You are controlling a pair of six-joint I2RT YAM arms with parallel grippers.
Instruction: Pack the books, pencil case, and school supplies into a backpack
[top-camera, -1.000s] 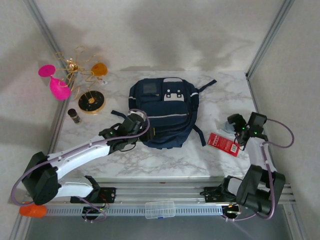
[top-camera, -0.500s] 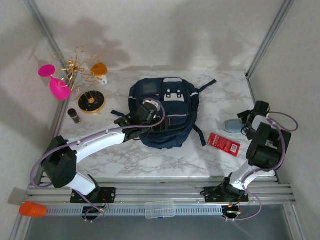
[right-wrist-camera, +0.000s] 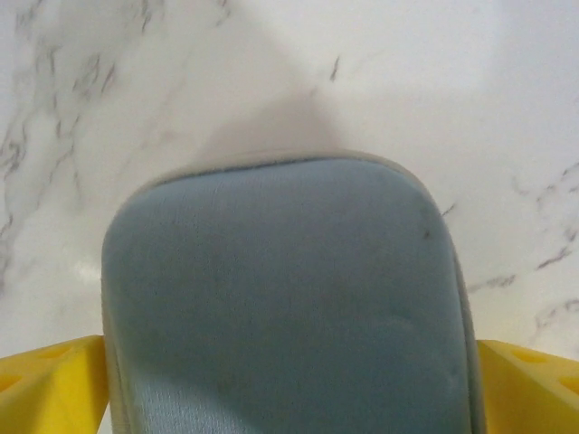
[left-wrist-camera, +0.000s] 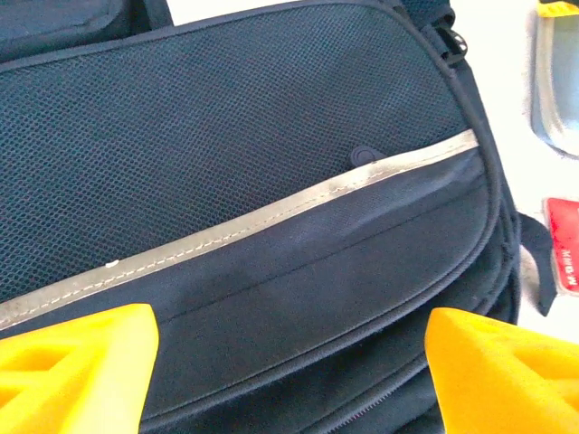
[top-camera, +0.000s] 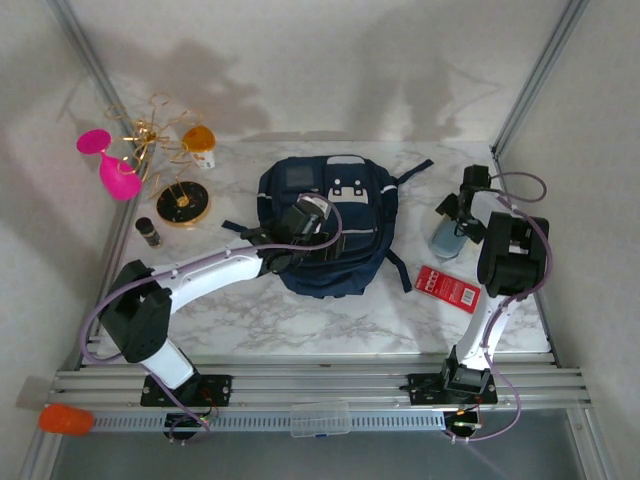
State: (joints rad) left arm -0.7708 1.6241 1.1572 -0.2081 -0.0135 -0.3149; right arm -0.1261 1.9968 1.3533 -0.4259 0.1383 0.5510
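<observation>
The navy backpack [top-camera: 345,235] lies flat mid-table, its pale stripe [left-wrist-camera: 271,210] running across the front. My left gripper [top-camera: 312,222] hovers over that front, open, with only fabric between the yellow fingers [left-wrist-camera: 72,371]. The grey-blue pencil case [top-camera: 446,238] lies on the marble right of the backpack. My right gripper [top-camera: 458,212] is open and straddles its far end, one yellow finger [right-wrist-camera: 50,384] at each side of the pencil case [right-wrist-camera: 289,298]. The red school-supplies packet [top-camera: 447,288] lies flat nearer the front. The books are out of view.
At the back left stand a pink goblet [top-camera: 112,168], a gold wire stand [top-camera: 160,130], an orange cup [top-camera: 198,137], a black-and-gold disc [top-camera: 183,205] and a small dark jar [top-camera: 149,232]. A clear plastic box [top-camera: 320,418] sits on the front rail. Backpack straps [top-camera: 405,272] trail right.
My left gripper moved right, further onto the backpack, and opened wider. My right arm swung to the far side of the pencil case, which shifted back-left and turned.
</observation>
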